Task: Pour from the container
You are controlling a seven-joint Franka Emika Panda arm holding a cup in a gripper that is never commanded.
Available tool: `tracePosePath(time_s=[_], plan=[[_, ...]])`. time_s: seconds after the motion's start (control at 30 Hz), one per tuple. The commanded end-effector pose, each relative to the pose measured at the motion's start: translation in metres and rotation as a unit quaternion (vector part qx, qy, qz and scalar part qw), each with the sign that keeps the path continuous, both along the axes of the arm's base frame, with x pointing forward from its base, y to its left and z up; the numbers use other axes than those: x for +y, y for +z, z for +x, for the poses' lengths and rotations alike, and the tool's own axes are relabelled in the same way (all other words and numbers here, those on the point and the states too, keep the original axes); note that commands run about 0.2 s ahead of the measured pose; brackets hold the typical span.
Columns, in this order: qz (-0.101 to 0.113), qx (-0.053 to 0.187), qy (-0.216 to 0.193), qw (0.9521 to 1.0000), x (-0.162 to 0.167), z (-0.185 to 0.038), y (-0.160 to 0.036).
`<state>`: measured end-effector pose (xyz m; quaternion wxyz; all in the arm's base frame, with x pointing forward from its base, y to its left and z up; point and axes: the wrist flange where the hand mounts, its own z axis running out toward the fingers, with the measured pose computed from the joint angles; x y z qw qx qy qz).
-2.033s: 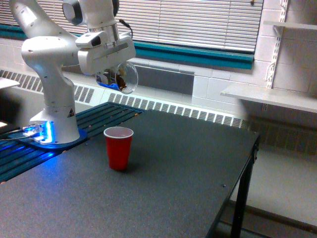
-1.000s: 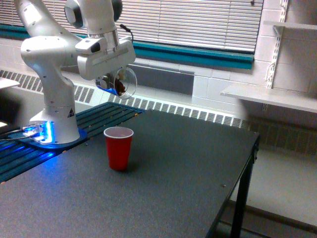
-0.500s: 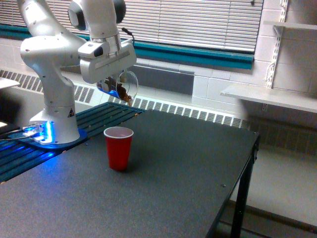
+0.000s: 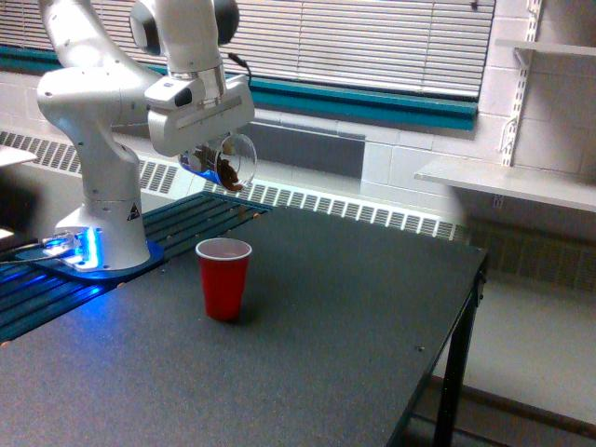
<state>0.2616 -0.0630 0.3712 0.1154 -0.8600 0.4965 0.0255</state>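
Exterior view: my tool (image 4: 212, 160) is clamped on the container (image 4: 235, 161), held well above the bench (image 4: 307, 354). Container tipped on its side, long axis near horizontal, round rim facing the exterior view's right. Brown bits visible inside. Red cup (image 4: 223, 277) stands upright below the tool.

Container (image 4: 235, 160), held in the jaws: clear, glossy plastic, brown granular bits visible through the wall. Gripper (image 4: 216, 158) housing above it: smooth white plastic, slight sheen. Red cup (image 4: 223, 277), below the jaws: opaque red plastic, smooth, white inside. Worktop (image 4: 307, 345) beneath: dark, matt, finely speckled, rough-looking surface. Table leg (image 4: 453, 377), far from the jaws: black painted metal.
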Motion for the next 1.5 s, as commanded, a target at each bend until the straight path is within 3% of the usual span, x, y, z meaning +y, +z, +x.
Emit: tracePosePath(time_s=[0.03, 0.83, 1.23, 1.5], plan=[[0.004, 0.012, 0.006, 0.9999, 0.003, -0.010, -0.010], [0.007, 0.021, 0.017, 0.9996, 0.001, -0.022, -0.009], [-0.014, 0.041, 0.015, 0.9989, -0.024, -0.042, -0.005], [-0.020, 0.042, 0.002, 0.9989, -0.039, -0.051, -0.004]])
